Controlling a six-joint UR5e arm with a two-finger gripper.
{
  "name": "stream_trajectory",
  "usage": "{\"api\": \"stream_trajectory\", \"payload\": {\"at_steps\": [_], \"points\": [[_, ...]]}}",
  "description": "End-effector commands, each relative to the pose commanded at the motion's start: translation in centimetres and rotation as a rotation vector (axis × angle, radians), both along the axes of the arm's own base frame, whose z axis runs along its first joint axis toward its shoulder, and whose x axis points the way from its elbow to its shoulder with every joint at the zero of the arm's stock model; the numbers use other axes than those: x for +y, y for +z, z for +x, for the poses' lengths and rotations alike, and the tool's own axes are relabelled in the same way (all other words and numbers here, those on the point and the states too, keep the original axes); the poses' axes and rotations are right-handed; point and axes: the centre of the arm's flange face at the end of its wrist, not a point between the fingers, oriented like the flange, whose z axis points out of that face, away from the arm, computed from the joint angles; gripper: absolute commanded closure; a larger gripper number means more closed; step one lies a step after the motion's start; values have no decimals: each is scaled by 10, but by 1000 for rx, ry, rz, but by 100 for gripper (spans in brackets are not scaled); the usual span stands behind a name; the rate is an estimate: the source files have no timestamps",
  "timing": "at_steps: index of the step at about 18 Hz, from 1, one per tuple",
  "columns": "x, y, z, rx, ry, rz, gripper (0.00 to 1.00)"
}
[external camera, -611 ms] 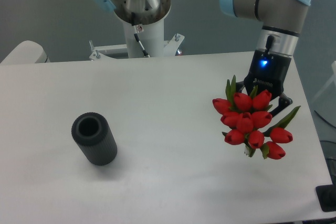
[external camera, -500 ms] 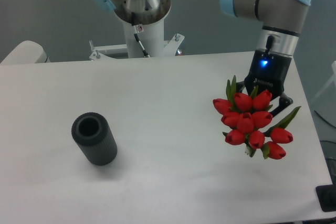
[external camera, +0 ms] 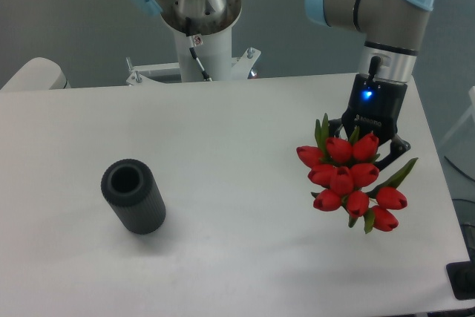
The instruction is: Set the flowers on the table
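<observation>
While the arm reaches down from the upper right, its black gripper (external camera: 371, 141) sits directly behind a bunch of flowers (external camera: 349, 181), red tulips with green leaves, over the right side of the white table (external camera: 223, 146). The blooms face the camera and cover the fingertips, so I cannot tell how far the fingers are spread or exactly where they pinch; the stems run back behind the blossoms toward the gripper and are hidden almost entirely. A blue light glows on the wrist just above the gripper body. One long leaf sticks out to the right of the bunch, and two shorter leaves stand up at its upper left edge. A faint shadow lies on the tabletop below and to the left of the blooms, and whether the bunch touches the surface cannot be made out from this view. Well apart from the flowers, on the left half of the table, a dark grey ribbed cylinder (external camera: 133, 197) stands tilted slightly, its open top turned toward the camera. Behind the far edge of the table the white base column (external camera: 202, 42) of the arm rises from a metal mounting plate.
</observation>
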Motion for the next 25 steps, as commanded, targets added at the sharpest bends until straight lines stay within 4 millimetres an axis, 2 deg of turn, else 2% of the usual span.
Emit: {"api": "stream_trajectory", "payload": {"at_steps": [3, 5, 9, 14, 17, 20, 22, 25], "points": [[-4, -3, -1, 44, 42, -95, 74], [16, -4, 12, 103, 13, -178, 74], [37, -10, 30, 178, 18, -323, 74], [47, -20, 45, 240, 17, -456, 74], [57, -31, 64, 282, -6, -553, 74], [76, -47, 97, 307, -36, -658, 74], [77, -65, 112, 310, -39, -749, 74], [73, -84, 121, 302, -45, -800, 74]]}}
